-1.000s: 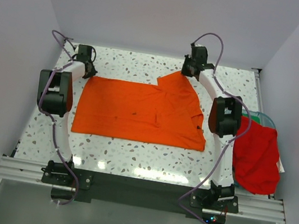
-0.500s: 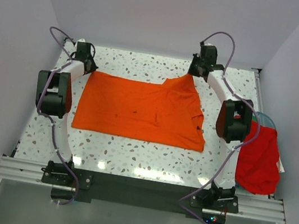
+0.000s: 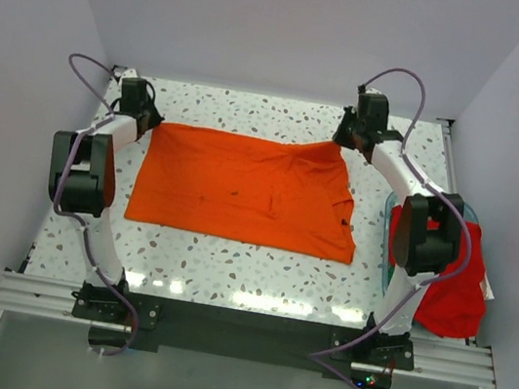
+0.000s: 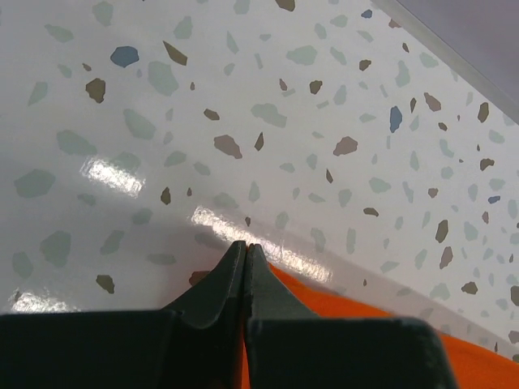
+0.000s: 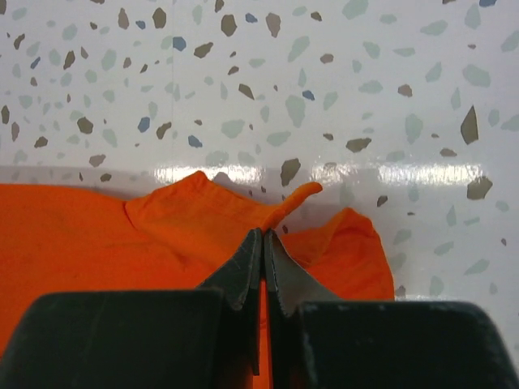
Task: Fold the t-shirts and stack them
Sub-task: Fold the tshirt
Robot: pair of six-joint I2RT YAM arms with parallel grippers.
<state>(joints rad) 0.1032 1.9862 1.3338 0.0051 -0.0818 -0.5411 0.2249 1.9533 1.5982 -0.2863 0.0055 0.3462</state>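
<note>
White speckled table [image 3: 227, 273] with the orange t-shirt [image 3: 241, 187] spread flat across the middle, long side running left-right. The far edge is fairly straight between the two arms. The near edge is roughly straight too, and the near-right corner sticks out a bit. There are wrinkles right of centre and a few faint dark specks mid-cloth.

At the shirt's far-left corner, the left gripper [image 4: 245, 247] is raised a little above the table. Its jaws are pressed together with no gap visible. In the left wrist view orange cloth comes out at the tips on the right side, so it reads as clamped on that corner.

At the far-right corner, the right gripper [image 5: 263, 235] has its jaws together on a pinch of orange cloth. A small curl of fabric stands up just past the tips, and the cloth bunches into low folds on either side. Beyond that is bare table.

At the right edge of the table, the red t-shirt [image 3: 461, 296] is a crumpled heap, well apart from the orange one and partly hidden behind the right arm's elbow. It sits at the bin [image 3: 386, 249], which is clear with a teal rim. Can't tell how much of the shirt is inside versus draped over the rim.

Both arms reach to the far side of the table, elbows out to either side of the orange shirt.
</note>
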